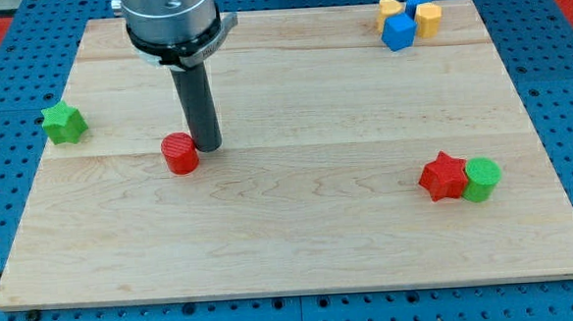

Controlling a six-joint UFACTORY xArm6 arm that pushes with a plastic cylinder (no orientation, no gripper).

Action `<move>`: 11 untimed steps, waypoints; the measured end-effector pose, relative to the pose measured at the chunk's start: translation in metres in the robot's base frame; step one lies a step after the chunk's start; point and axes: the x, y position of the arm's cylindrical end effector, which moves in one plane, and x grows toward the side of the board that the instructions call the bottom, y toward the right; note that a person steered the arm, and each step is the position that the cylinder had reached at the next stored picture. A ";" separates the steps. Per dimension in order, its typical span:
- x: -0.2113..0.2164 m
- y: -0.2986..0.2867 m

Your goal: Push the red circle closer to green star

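Toward the view's left of the wooden tabletop (300, 238), the red circle (180, 153) lies a little below centre height, with my tip (207, 145) touching or just beside its right edge. No pincer exists on this rig, only the dark rod, so there is nothing open, narrow or holding to tell of. The green star (63, 123) sits near the tabletop's left edge, up and to the left of the red circle, with bare wood between them.

By my judgement the task is partway: my tip stands on the side of the circle away from the star, which suits a push leftward, yet the gap is not closed. What is left is to slide the circle left and slightly toward the view's top until it lies near the star.

Counting the blocks: one red circle, one green star, one red star (444, 176) touching one green round block (482, 179) at the view's right, and at the top right a cluster of two blue blocks (399, 32) and two yellow blocks (428, 18).
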 end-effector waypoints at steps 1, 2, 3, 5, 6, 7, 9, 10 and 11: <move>0.021 0.012; 0.052 0.016; 0.048 -0.018; -0.021 -0.039; -0.020 -0.038; -0.020 -0.031; -0.059 -0.076; -0.059 -0.080; -0.067 -0.076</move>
